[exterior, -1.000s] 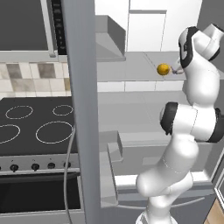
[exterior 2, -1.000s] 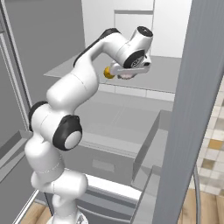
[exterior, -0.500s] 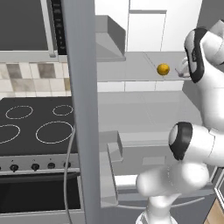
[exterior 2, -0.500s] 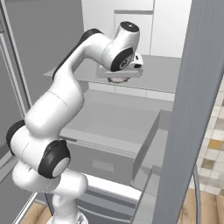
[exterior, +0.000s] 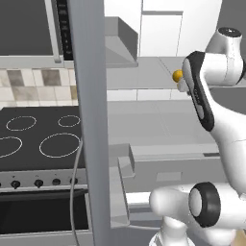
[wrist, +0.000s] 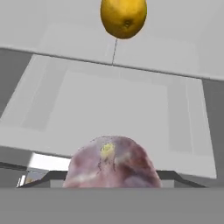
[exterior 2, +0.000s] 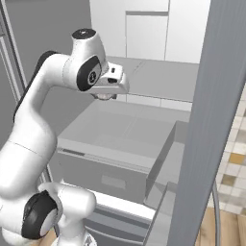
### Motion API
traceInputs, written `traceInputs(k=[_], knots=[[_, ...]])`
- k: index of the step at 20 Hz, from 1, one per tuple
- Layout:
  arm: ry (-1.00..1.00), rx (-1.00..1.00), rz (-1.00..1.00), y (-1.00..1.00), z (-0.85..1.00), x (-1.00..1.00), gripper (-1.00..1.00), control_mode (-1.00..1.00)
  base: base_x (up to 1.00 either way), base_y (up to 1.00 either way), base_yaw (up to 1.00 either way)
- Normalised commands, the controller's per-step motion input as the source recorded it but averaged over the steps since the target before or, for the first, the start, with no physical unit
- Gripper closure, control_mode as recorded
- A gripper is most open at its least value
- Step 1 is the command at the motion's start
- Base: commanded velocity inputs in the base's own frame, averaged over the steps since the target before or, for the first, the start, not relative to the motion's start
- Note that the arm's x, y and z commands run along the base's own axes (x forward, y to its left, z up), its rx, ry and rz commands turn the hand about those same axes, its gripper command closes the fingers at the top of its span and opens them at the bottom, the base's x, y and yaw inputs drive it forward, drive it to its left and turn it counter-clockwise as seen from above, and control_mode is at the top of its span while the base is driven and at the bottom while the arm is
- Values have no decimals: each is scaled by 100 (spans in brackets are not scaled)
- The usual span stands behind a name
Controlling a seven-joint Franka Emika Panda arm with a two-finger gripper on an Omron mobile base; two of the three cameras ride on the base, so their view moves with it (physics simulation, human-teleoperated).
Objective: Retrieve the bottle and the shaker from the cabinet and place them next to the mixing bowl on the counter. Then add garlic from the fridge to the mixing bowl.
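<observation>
Just above the tool, the round fruit [wrist: 123, 17] is orange-yellow. Held at the tool, the small garlic bulb [wrist: 111, 162] is mottled pinkish-purple and whitish with a yellowish tip. The tall fridge [exterior 2: 144, 77] beyond shows pale white-grey shelves and walls.

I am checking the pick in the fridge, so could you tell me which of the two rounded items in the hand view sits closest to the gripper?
The garlic, a mottled pinkish-white bulb, sits right at the bottom edge by the gripper; the yellow fruit lies farther off, on the fridge shelf beyond.

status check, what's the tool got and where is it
Tool at the open pale grey fridge, shut on the small whitish-mauve garlic bulb. Round orange-yellow fruit on the shelf ahead, apart from the bulb.
</observation>
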Motion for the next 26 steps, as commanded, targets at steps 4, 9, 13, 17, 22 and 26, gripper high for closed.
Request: traceInputs(k=[4, 9, 13, 17, 22, 26], knots=[[0, 0, -26, 19, 9, -80, 100, -100, 0, 0, 0], [-7, 1, -13, 16, 24, -93, 100, -100, 0, 0, 0], [-8, 2, -1, 25, 4, -82, 100, -100, 0, 0, 0], [-4, 3, 0, 19, 0, -70, 100, -100, 0, 0, 0], [-1, 5, 0, 5, 0, -58, 100, -100, 0, 0, 0], [0, 5, 0, 0, 0, -51, 100, -100, 0, 0, 0]])
